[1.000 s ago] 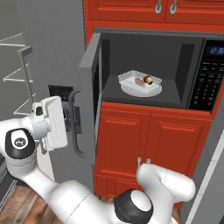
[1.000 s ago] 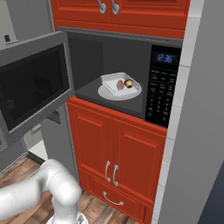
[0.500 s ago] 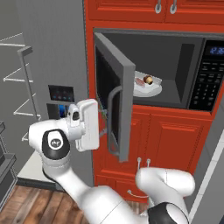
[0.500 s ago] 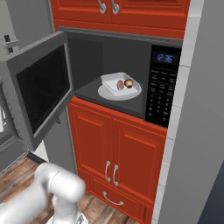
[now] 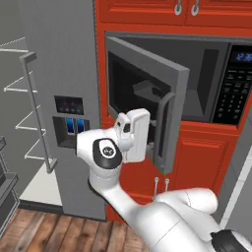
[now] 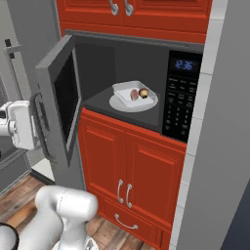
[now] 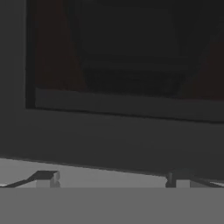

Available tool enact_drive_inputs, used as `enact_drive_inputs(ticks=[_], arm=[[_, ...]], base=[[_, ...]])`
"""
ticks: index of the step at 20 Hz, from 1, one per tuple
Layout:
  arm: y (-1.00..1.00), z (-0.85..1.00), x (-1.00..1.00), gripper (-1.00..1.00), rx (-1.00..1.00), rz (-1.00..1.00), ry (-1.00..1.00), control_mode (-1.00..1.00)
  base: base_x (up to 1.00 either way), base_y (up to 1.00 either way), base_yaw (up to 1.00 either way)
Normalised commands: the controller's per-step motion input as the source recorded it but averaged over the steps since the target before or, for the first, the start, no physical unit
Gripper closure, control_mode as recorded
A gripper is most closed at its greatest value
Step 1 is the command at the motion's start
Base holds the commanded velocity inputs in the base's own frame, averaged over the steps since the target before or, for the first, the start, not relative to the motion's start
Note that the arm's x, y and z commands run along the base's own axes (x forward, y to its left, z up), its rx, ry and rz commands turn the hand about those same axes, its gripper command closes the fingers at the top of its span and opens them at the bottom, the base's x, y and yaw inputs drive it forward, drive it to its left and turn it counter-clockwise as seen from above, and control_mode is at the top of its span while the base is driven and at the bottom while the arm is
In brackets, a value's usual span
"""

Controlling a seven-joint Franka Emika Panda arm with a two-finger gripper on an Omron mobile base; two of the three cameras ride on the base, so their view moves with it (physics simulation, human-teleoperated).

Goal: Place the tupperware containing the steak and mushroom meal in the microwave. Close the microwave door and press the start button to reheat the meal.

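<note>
The tupperware (image 6: 133, 91) rests on a white plate inside the microwave (image 6: 146, 73), holding the steak (image 6: 134, 94) and the mushroom (image 6: 143, 92). The microwave door (image 5: 142, 96) stands about half closed, its dark glass toward the cavity in the right base view (image 6: 62, 97). My gripper (image 5: 149, 137) presses against the door's outer face beside its bar handle (image 5: 165, 127). In the hand view my gripper (image 7: 111, 178) is open, its fingertips (image 7: 46, 177) spread wide against the door's grey frame and dark window. From the right the hand sits left of the door (image 6: 32, 126).
A tall grey fridge with a bar handle (image 5: 33, 110) and a dispenser (image 5: 69, 120) stands left of the microwave. Red cabinet doors (image 6: 132, 166) lie below it and more above. The black keypad panel (image 6: 179, 100) is on the microwave's right, beside a grey wall (image 6: 219, 146).
The microwave door has swung from wide open to about half closed. My hand has moved right with it, staying against its outer face.
</note>
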Motion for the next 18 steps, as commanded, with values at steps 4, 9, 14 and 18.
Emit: enact_drive_inputs(ticks=[4,9,14,18], arm=[[-1.00,0.00,0.08,-1.00,0.09,0.00,-0.04,-1.00],[-1.00,0.00,0.28,-1.00,0.11,0.00,0.00,-1.00],[-0.91,0.00,0.58,-1.00,0.10,0.00,0.00,-1.00],[-0.63,0.00,0.88,-1.00,0.05,0.03,0.00,-1.00]], base=[[0.00,0.00,0.00],[0.00,0.00,0.00],[0.00,0.00,0.00],[0.00,0.00,0.00]])
